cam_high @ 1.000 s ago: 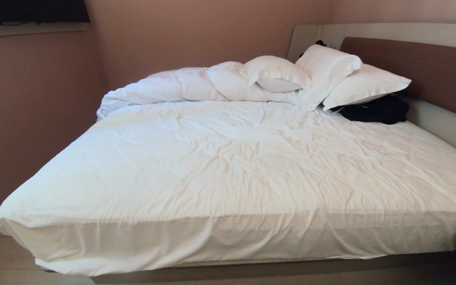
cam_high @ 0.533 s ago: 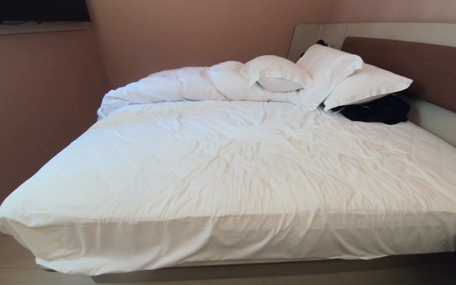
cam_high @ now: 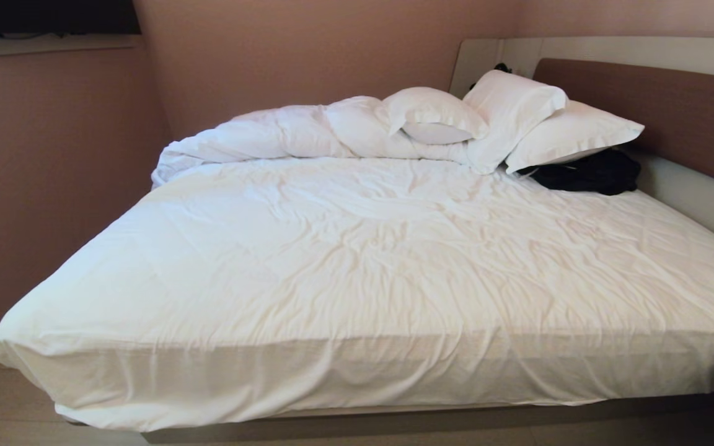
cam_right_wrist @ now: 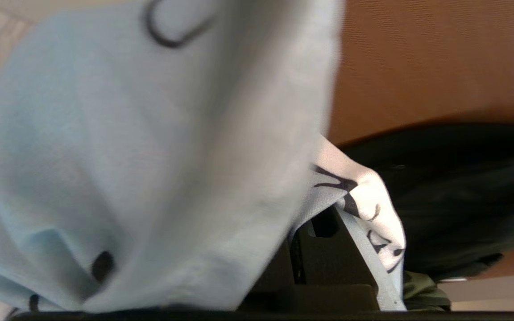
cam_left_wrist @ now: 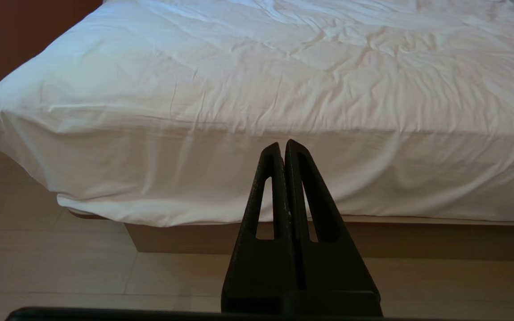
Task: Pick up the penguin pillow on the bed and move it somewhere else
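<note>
Overhead, the head view shows the bed (cam_high: 357,260) with a wrinkled white sheet, the bunched duvet (cam_high: 282,133) along its far edge and white pillows (cam_high: 506,118) stacked at the headboard corner beside a black garment (cam_high: 586,172); neither arm appears. From the left wrist, the left tool (cam_left_wrist: 283,147) hangs above the floor short of the bed's near edge, tips pressed together and empty. From the right wrist, the right tool (cam_right_wrist: 315,240) is clamped on the penguin pillow (cam_right_wrist: 150,156), whose pale blue fabric drapes over it off the bed.

Bedroom | double bed (cam_high: 357,260) fills centre | white pillows (cam_high: 512,118), padded headboard (cam_high: 673,111) at 2 o'clock | pink walls (cam_high: 307,56)
</note>
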Available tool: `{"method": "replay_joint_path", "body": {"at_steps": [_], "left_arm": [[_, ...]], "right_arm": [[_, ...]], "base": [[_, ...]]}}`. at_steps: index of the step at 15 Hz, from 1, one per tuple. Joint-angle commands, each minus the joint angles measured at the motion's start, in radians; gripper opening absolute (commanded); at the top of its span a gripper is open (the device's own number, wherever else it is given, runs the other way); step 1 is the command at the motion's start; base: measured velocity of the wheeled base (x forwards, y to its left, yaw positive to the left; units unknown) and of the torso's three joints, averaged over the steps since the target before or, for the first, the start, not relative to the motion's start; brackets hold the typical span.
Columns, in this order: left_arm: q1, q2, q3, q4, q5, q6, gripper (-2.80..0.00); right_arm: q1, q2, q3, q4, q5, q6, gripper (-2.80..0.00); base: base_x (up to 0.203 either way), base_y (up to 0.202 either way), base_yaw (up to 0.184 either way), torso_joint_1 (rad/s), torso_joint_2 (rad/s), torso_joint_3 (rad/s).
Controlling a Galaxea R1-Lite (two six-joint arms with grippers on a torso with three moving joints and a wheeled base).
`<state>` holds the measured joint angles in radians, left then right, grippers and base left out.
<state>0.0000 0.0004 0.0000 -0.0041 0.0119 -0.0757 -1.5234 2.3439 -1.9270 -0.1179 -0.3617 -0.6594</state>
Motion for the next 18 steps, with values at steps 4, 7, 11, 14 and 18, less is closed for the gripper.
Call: {"method": "replay_joint_path", "body": {"at_steps": [4,7,11,14,18], "left_arm": [[0.0,0.0,0.003,-0.001,0.0,-0.001,-2.8],[0.0,0.0,0.003,-0.001,0.0,-0.001,-2.8],[0.0,0.0,0.003,-0.001,0.0,-0.001,-2.8],[0.0,0.0,0.003,-0.001,0.0,-0.001,-2.8],[0.0,0.0,0.003,-0.001,0.0,-0.001,-2.8]], "right_arm": [[0.002,0.029,0.0,0.001,-0.002,-0.011,-2.8],[0.003,0.034,0.0,0.003,-0.003,-0.013,0.0],[0.003,0.026,0.003,0.006,-0.002,-0.011,0.0],[0.003,-0.008,0.006,0.009,0.032,0.006,0.0],[0.005,-0.072,0.016,0.097,0.168,0.041,0.0]], "base": [[0.0,0.0,0.0,0.0,0.0,0.0],[0.0,0.0,0.0,0.0,0.0,0.0],[0.0,0.0,0.0,0.0,0.0,0.0],[0.0,0.0,0.0,0.0,0.0,0.0],[0.0,0.0,0.0,0.0,0.0,0.0]]}}
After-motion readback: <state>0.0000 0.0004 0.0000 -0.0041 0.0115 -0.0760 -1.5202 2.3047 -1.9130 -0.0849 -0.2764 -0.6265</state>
